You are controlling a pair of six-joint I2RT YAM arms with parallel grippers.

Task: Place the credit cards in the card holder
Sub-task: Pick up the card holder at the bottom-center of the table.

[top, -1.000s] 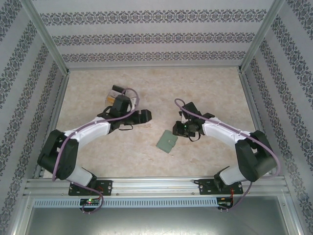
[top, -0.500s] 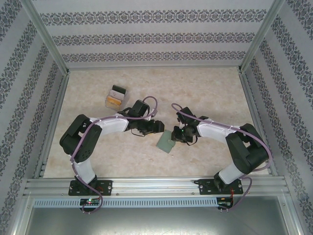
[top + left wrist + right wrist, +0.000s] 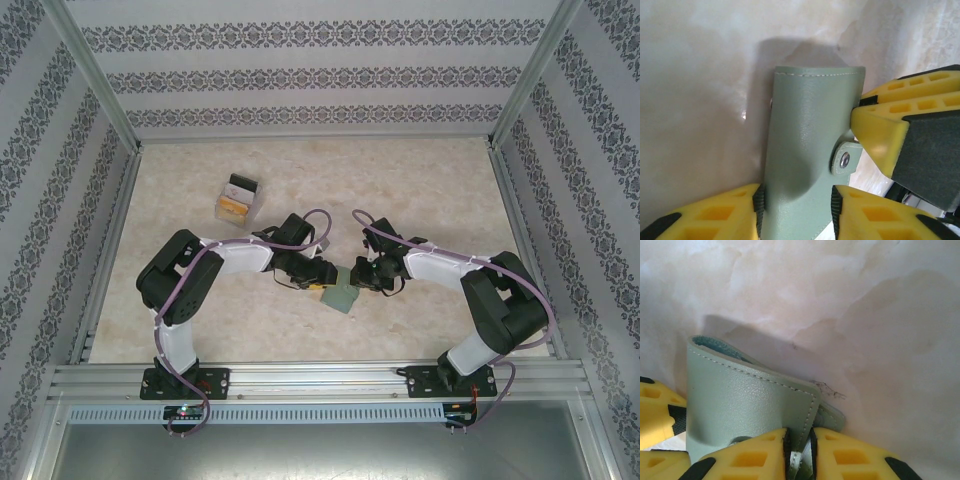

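Grey-green folding leather card holder [image 3: 805,125] is being clamped by left tool [image 3: 796,202]; right tool [image 3: 799,447] is pinching its flap [image 3: 831,415], so peel slowly.

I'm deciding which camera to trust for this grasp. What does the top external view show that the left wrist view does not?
Top external adds the clear box holding cards, far left on the table, plus both whole arms. Left wrist adds fine detail on the card holder: edge stitching and a snap tab with a metal stud. Both show the left gripper gripping the holder's sides and the right gripper at its edge.
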